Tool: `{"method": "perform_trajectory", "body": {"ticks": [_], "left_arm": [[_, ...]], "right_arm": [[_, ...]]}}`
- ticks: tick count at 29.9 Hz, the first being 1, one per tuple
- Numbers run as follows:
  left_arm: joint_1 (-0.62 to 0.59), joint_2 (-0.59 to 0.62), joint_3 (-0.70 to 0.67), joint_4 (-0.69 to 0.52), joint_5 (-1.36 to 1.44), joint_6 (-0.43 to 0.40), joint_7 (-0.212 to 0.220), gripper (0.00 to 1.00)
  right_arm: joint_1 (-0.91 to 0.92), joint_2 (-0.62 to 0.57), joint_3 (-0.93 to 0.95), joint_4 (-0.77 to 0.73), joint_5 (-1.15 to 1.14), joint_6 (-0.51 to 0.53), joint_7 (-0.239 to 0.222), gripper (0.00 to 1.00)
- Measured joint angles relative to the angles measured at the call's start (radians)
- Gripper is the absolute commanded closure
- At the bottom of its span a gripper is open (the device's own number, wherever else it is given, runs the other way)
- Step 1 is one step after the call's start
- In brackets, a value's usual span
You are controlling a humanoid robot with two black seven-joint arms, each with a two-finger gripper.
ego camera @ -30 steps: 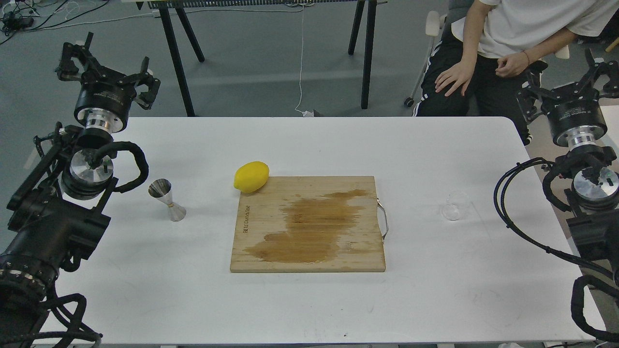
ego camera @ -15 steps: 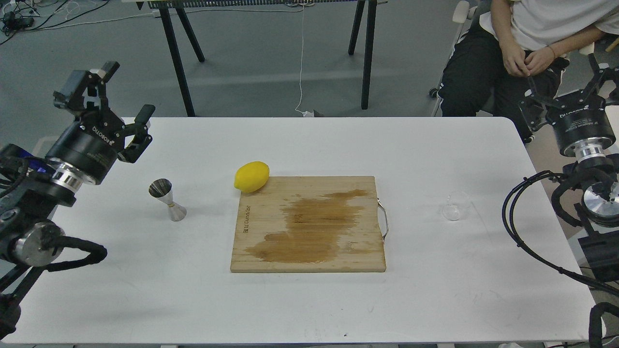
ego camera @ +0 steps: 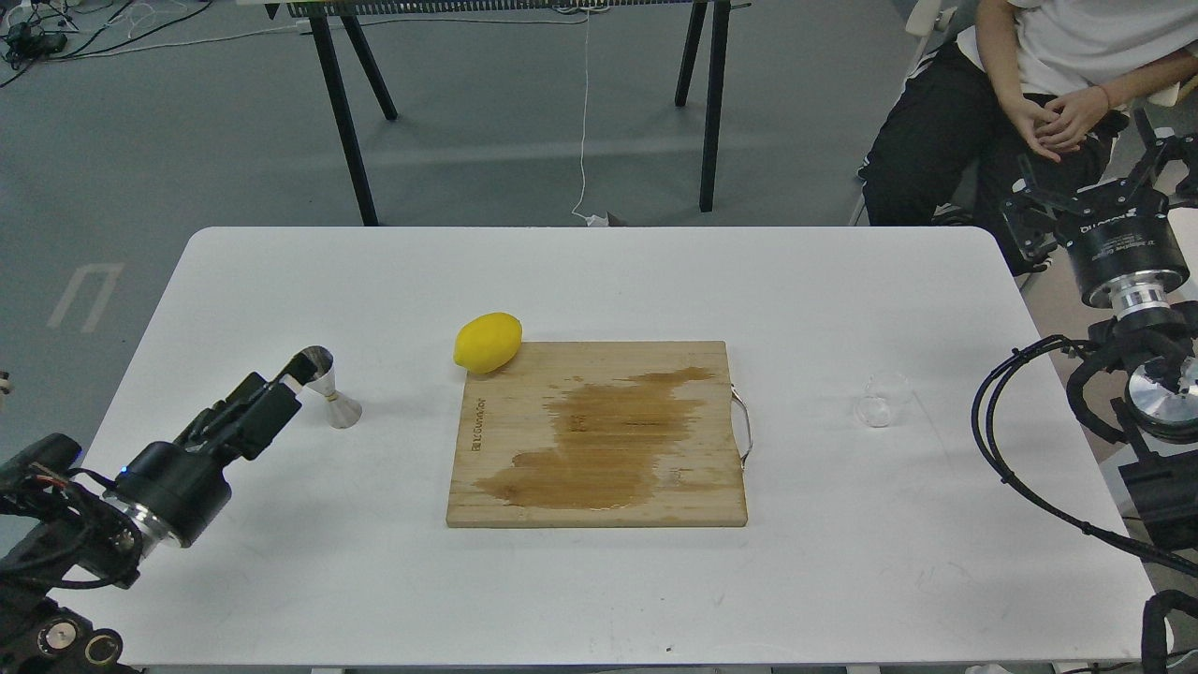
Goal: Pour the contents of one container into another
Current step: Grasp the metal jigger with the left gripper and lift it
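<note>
Head view, left gripper (ego camera: 285, 391): well above the table (ego camera: 599, 599), its tip only in line with the steel jigger (ego camera: 329, 393). The jaws overlapped the jigger's near side and showed dark and end-on, so I could not tell how far apart they were.

Head view, right gripper (ego camera: 1095, 192): raised off the table's far right edge, jaws spread wide, holding nothing.

Head view, glass cup (ego camera: 882, 398): upright on the table, well below and to the left of the right jaws, untouched.

Head view, other things: a lemon (ego camera: 487, 343) touched the wet-stained cutting board (ego camera: 599, 435), which lay between jigger and cup.

Step in hand: judged as taking hold of the jigger.

Doing it well: straddle the narrow waist squarely, close gently, since the light hourglass shape would likely tip if nudged on one side; keep it upright.
</note>
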Motion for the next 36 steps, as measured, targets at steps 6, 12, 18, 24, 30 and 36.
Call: {"method": "perform_trajectory", "body": {"ticks": [6, 12, 18, 24, 30, 36], "left_arm": [[-0.054, -0.1, 0.008, 0.176, 0.271, 0.045, 0.074, 0.1], [-0.152, -0.195, 0.033, 0.381, 0.452, 0.049, 0.099, 0.2], [-0.253, -0.234, 0.129, 0.522, 0.473, 0.074, 0.103, 0.21], [-0.314, -0.302, 0.153, 0.619, 0.469, 0.105, 0.104, 0.21], [-0.34, -0.337, 0.154, 0.67, 0.466, 0.104, 0.108, 0.53], [-0.355, -0.364, 0.152, 0.739, 0.465, 0.109, 0.101, 0.78]], "right_arm": [[0.0, 0.004, -0.018, -0.002, 0.0, 0.0, 0.0, 0.0], [0.0, 0.0, -0.019, -0.003, 0.0, 0.0, 0.0, 0.0], [0.001, -0.004, -0.016, -0.001, 0.0, 0.0, 0.0, 0.0], [0.002, -0.005, -0.018, 0.0, 0.0, 0.0, 0.0, 0.0], [-0.001, -0.009, -0.02, -0.002, 0.0, 0.0, 0.0, 0.0], [-0.001, -0.009, -0.025, -0.003, 0.0, 0.0, 0.0, 0.0]]}}
